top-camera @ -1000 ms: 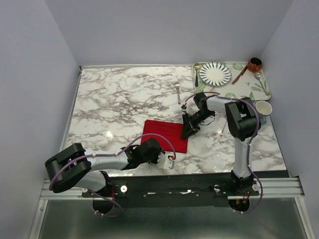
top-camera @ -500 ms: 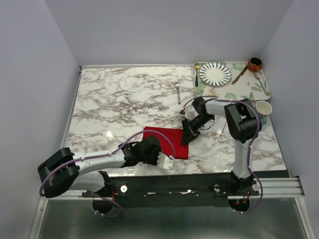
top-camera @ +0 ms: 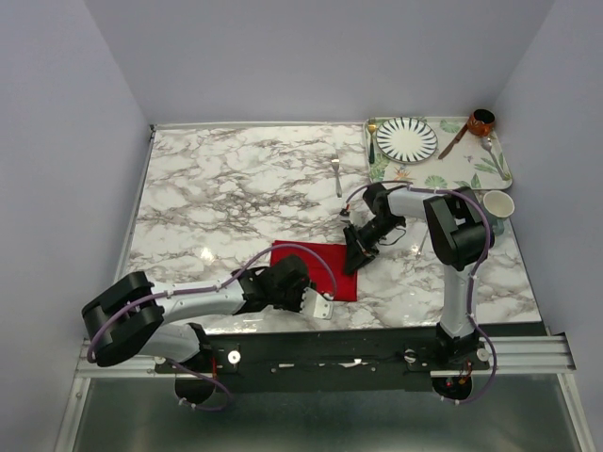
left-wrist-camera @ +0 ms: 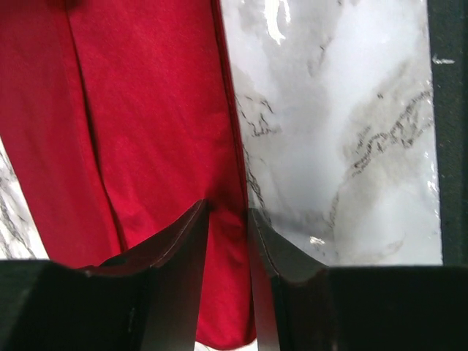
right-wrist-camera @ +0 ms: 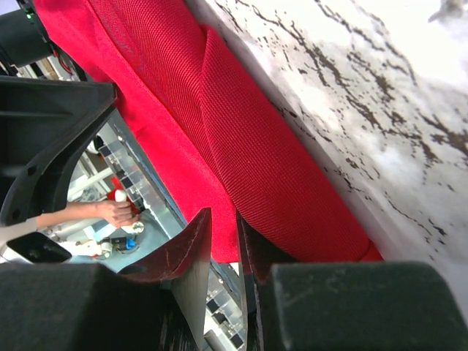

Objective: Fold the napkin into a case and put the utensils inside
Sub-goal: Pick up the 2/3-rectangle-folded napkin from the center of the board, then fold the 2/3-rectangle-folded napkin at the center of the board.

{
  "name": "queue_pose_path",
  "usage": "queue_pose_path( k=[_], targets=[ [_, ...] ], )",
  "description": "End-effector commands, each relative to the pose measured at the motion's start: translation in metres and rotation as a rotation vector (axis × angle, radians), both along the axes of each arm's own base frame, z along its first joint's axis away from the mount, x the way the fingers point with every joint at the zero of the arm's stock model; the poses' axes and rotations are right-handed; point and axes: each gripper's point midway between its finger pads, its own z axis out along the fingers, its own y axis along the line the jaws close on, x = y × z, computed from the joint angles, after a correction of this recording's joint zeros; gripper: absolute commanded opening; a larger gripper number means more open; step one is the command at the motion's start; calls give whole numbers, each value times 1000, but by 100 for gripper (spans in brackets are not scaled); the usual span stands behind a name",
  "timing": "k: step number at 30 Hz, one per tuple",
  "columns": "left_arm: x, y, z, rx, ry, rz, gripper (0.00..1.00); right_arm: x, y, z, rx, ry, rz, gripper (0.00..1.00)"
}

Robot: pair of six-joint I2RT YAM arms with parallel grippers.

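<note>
Napkin (top-camera: 316, 268) lies folded into a flat red rectangle on the marble table (top-camera: 207, 188), near the middle of the near edge, with a long crease running along its length in the left wrist view (left-wrist-camera: 146, 110). Left gripper (top-camera: 306, 294) is low over the near part of the napkin; its fingers (left-wrist-camera: 183, 248) stand slightly parted over the cloth beside its long edge (left-wrist-camera: 228, 219), with flat red fabric showing in the gap. Right gripper (top-camera: 353, 252) is at the far right corner of the napkin; its fingers (right-wrist-camera: 191, 248) are drawn close together and pinch the cloth edge (right-wrist-camera: 223, 223), and a rolled fold of napkin (right-wrist-camera: 241, 146) runs away from the tips. Fork (top-camera: 336, 174) lies on the table, far of the napkin and well apart from it. Tray (top-camera: 507, 177) sits at the far right corner and carries a plate (top-camera: 407, 139).
</note>
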Motion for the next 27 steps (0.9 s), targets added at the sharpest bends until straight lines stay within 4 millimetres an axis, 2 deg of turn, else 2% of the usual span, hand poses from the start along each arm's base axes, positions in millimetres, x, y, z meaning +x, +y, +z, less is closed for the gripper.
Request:
queue_pose_path(
  k=[1,4,5,7,8,13,15,18,19,21,25,27],
  targets=[
    [-8,12,-24,92,37,-26,41,9,-27,-44,-173,-98,70,29],
    [-10,14,-29,116,53,-42,27,9,-27,-46,-178,-100,75,29],
    [-12,14,-29,121,65,-47,18,10,-28,-46,-181,-104,77,29],
    [-15,11,-25,110,79,-58,9,10,-28,-45,-179,-106,79,29],
    [-21,12,-23,108,110,-70,1,10,-28,-45,-177,-105,80,29],
    [-40,-3,5,46,216,-125,0,6,-25,-40,-163,-114,97,29],
    [-50,-3,11,33,294,-127,0,4,-24,-39,-156,-111,102,29],
    [-52,-7,23,9,387,-116,0,2,-25,-38,-157,-115,111,29],
    [-43,-9,27,-7,413,-88,0,2,-26,-39,-157,-118,115,29],
    [-41,-7,31,-6,468,-73,0,2,-27,-40,-161,-115,118,29],
    [-30,-15,44,-48,601,-57,0,5,-25,-39,-156,-118,118,29],
    [-21,-12,48,-62,654,-19,0,6,-24,-39,-156,-119,121,29]
  ],
)
